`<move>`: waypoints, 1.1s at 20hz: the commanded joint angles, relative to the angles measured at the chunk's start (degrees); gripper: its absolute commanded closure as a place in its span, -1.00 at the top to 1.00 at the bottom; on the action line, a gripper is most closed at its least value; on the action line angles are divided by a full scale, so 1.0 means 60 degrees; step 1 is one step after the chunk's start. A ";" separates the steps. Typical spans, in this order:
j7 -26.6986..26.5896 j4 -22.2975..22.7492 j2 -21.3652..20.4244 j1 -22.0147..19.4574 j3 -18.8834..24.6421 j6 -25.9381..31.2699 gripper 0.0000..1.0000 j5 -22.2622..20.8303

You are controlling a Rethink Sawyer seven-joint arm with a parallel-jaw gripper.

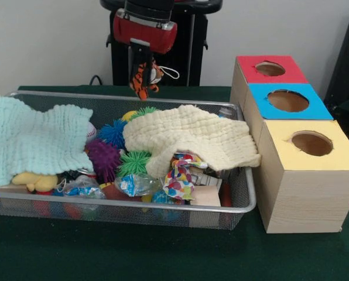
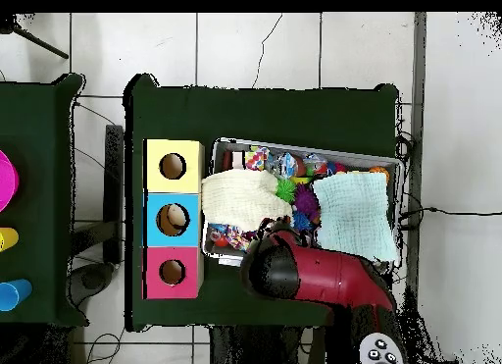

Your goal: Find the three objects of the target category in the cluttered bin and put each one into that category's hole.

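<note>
My gripper point(image 1: 142, 71) hangs over the far rim of the wire mesh bin point(image 1: 163, 203). It is shut on the orange plush with black stripes point(image 1: 145, 81), which dangles in the air above the bin. The yellow plush point(image 1: 36, 181) lies at the bin's front left, partly under a pale green cloth point(image 1: 37, 140). The brown-orange plush is out of view. The red-topped box with its round hole point(image 1: 270, 69) stands to the right of the bin, farthest from the camera. In the overhead view the arm's head point(image 2: 277, 267) hides the gripper, near the bin point(image 2: 294, 144) and the red hole point(image 2: 173, 272).
A cream cloth point(image 1: 192, 137) covers the bin's right half. Blue point(image 1: 113, 132), purple point(image 1: 103, 158) and green point(image 1: 133, 163) spiky balls and wrapped packets lie between the cloths. Blue-topped point(image 1: 288, 100) and yellow-topped point(image 1: 312, 143) boxes stand in a row in front of the red one.
</note>
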 commanded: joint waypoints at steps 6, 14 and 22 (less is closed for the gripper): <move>0.1901 0.1369 -0.0316 0.0871 0.0758 -0.0336 -1.00 0.1245; 0.1982 0.1525 -0.0574 0.1517 0.0424 -0.0110 -1.00 0.1717; 0.2375 0.1629 -0.1182 0.2684 -0.0406 0.0682 -1.00 0.2205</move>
